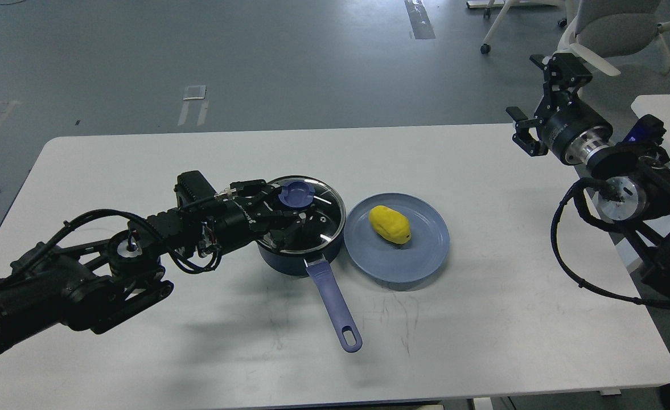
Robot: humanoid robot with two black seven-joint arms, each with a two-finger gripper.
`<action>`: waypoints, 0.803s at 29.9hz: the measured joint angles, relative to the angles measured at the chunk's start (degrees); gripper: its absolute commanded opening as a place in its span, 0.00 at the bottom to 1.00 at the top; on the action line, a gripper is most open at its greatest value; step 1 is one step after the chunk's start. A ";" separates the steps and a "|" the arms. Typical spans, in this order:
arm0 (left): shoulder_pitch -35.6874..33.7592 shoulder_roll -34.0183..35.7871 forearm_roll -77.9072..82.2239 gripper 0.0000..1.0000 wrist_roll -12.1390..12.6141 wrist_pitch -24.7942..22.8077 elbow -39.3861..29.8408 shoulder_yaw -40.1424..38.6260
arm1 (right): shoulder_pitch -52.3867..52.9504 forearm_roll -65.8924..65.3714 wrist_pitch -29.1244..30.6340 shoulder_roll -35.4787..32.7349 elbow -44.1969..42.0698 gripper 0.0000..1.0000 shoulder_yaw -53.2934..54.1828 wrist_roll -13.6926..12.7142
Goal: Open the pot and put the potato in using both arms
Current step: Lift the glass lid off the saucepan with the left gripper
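A dark blue pot with a long blue handle stands mid-table, its glass lid still on it. My left gripper reaches in from the left over the lid, and its fingers are closed in on the lid's blue knob. A yellow potato lies on a blue plate just right of the pot. My right gripper is open and empty, raised at the table's far right edge, well away from the potato.
The white table has bare surface in front of and to the right of the plate. A second white table and office chairs stand beyond the right arm.
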 measured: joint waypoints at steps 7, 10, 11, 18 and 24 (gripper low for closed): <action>-0.77 2.71 -2.27 0.19 -0.54 0.01 -6.63 -0.60 | 0.00 0.00 0.00 0.02 -0.08 1.00 -0.07 0.00; -1.99 4.17 -4.01 0.15 -0.68 0.36 -9.74 -1.06 | 0.03 0.01 0.04 -0.18 0.03 1.00 -0.04 0.00; -2.59 4.57 -4.98 0.12 -0.68 0.57 -10.29 -1.16 | 0.05 0.04 0.07 -0.27 0.07 1.00 -0.02 0.00; -5.82 8.91 -7.78 0.05 -1.89 5.63 -10.81 -1.17 | 0.26 0.09 0.19 -0.64 0.26 1.00 0.04 0.00; -6.19 14.92 -9.04 0.05 -4.14 10.64 -10.22 -0.71 | 0.20 0.08 0.19 -0.58 0.27 1.00 -0.34 0.07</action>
